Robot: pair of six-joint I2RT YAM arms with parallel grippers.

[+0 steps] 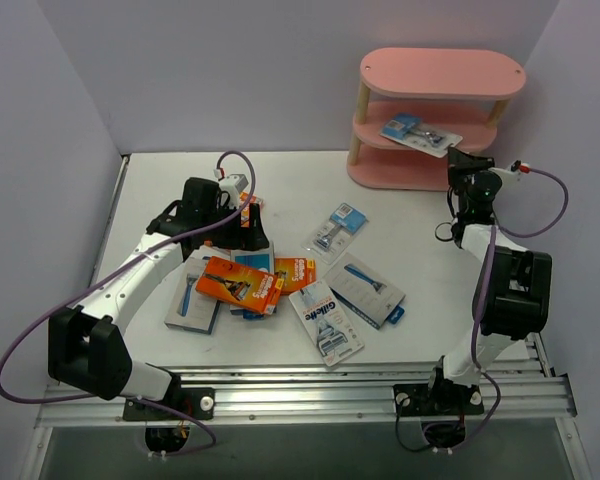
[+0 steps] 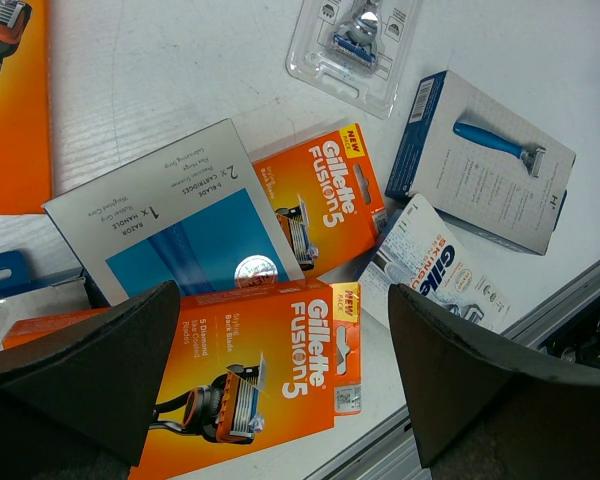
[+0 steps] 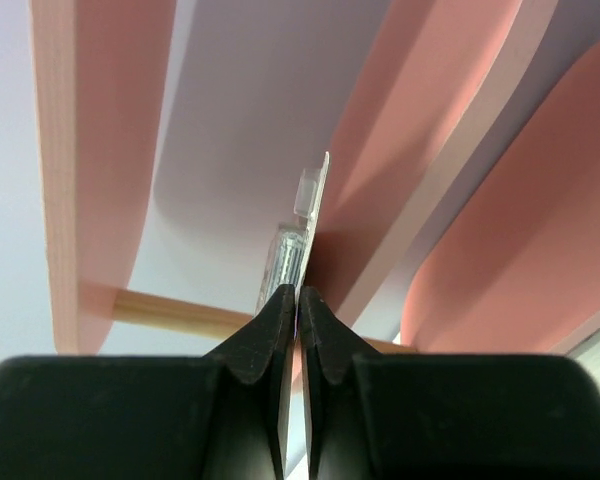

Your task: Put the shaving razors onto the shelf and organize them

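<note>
- Top external view: the pink shelf [image 1: 442, 72] stands at the far right corner of the tabletop [image 1: 290, 190]; a razor blister card [image 1: 421, 133] lies on its middle board; the right end effector [image 1: 465, 158] meets that card's near end; the left end effector [image 1: 248, 232] hangs over a heap of packs in the near left half of the tabletop; an orange box [image 1: 238, 283] tops the heap; a white-blue Gillette card [image 1: 326, 322] lies by the near edge, a blue-grey box [image 1: 365, 289] just beside it, a clear blister pack [image 1: 338, 229] near the middle.
- Left wrist view: the left end effector [image 2: 282, 295] is spread wide, gripping nothing; below it lies an orange Fusion5 box [image 2: 270, 380]; a second Fusion5 box [image 2: 320, 200] lies beyond it, partly under a grey-blue box back [image 2: 180, 225].
- Right wrist view: the right end effector [image 3: 298, 300] is pressed together, pinching the thin edge of the razor blister card [image 3: 302, 215], seen edge-on between the shelf's pink boards; a wooden post [image 3: 170, 312] crosses behind.
</note>
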